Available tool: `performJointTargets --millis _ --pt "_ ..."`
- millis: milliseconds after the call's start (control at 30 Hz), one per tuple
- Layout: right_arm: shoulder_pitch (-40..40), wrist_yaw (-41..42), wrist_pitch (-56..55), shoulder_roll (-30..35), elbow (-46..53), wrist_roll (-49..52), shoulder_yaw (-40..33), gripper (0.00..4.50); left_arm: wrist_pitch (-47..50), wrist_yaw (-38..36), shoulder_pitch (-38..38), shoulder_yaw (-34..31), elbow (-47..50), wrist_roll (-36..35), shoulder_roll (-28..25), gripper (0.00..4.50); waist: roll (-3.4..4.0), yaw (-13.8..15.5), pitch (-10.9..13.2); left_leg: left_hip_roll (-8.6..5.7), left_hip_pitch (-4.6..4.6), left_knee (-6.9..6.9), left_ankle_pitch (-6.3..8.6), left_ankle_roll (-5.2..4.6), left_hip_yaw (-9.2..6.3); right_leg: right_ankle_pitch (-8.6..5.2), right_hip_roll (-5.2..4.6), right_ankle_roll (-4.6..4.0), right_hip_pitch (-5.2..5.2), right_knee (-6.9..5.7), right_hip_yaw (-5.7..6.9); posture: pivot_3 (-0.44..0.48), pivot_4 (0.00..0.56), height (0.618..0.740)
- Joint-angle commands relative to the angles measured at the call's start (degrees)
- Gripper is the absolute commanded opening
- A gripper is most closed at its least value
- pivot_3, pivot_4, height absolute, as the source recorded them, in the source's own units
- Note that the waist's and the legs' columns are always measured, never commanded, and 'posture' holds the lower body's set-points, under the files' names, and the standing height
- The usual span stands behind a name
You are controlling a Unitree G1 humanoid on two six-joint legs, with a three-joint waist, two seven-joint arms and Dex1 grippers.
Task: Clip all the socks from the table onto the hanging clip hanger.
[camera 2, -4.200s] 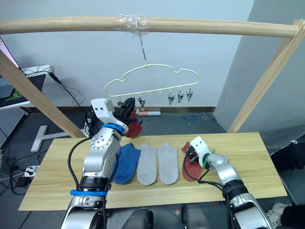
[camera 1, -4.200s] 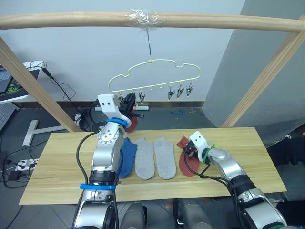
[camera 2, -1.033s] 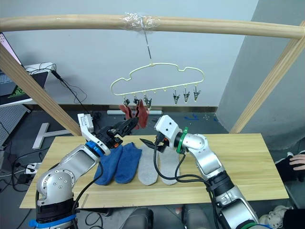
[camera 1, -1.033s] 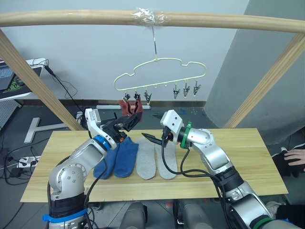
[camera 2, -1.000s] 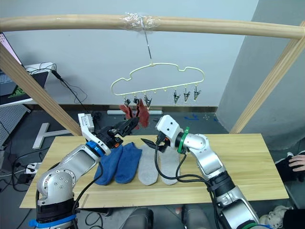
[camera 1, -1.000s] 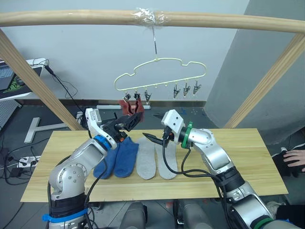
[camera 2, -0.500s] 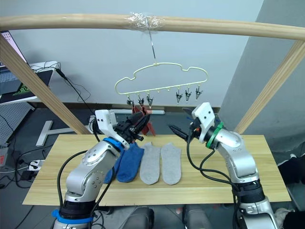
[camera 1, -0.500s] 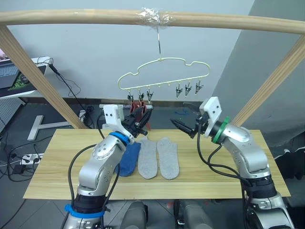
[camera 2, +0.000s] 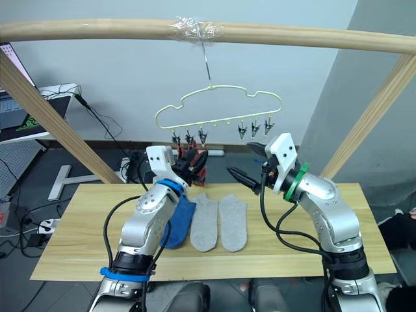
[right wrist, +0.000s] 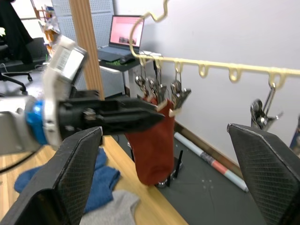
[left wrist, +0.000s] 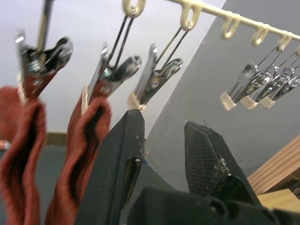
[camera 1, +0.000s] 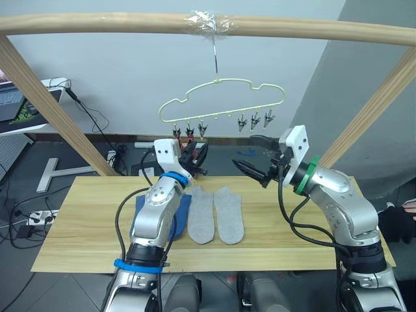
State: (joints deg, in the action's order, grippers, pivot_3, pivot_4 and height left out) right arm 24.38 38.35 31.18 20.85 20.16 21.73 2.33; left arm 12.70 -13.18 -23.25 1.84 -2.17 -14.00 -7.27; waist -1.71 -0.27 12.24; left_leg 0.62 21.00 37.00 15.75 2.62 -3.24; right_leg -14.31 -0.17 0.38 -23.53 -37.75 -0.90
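A thin pale yellow wire clip hanger [camera 1: 221, 97] with a wavy top hangs by its hook from a thick wooden frame bar [camera 1: 97, 23], and a row of small metal clips dangles along its lower wire. Two rust red ankle socks [left wrist: 28, 154] hang from the two clips at the robot's left end, side by side and close together; the third clip [left wrist: 157, 79] next to them holds nothing, as do the three clips [camera 1: 255, 121] at the right end. The left gripper [camera 1: 195, 155] is raised just beside the clipped red socks, its two black fingers [left wrist: 117, 164] parted by a narrow gap with nothing between them, the empty third clip just above their tips. The right gripper [camera 1: 255, 156] is held up in the air beneath the right-hand clips, its fingers [right wrist: 70, 173] spread wide and empty, pointing toward the left gripper. On the long table of light wooden planks [camera 1: 84, 240] lie two light grey socks [camera 1: 214, 214] side by side, touching, and beside them on the robot's left the blue socks [camera 2: 179, 221], partly hidden behind the left arm.
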Motion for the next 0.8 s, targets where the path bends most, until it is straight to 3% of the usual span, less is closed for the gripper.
performJointTargets --millis 33,800 --pt "1.46 -1.07 0.30 0.17 2.61 1.48 -1.00 4.50 -1.92 -0.19 -1.11 -0.32 -0.40 1.11 0.51 1.69 0.00 -0.12 0.00 0.01 0.00 0.00 0.00 0.00 0.00 0.00 0.00 0.00 0.00 0.00 0.00 -0.033 0.168 0.740" --pt "3.27 -2.99 -0.51 0.61 0.50 2.49 -1.42 4.50 -10.96 3.67 -9.93 -2.20 -10.97 6.60 3.00 1.69 0.00 -0.26 0.00 0.00 0.00 0.01 0.00 0.00 0.00 0.07 0.01 -0.09 0.00 -0.03 0.02 -0.043 0.165 0.740"
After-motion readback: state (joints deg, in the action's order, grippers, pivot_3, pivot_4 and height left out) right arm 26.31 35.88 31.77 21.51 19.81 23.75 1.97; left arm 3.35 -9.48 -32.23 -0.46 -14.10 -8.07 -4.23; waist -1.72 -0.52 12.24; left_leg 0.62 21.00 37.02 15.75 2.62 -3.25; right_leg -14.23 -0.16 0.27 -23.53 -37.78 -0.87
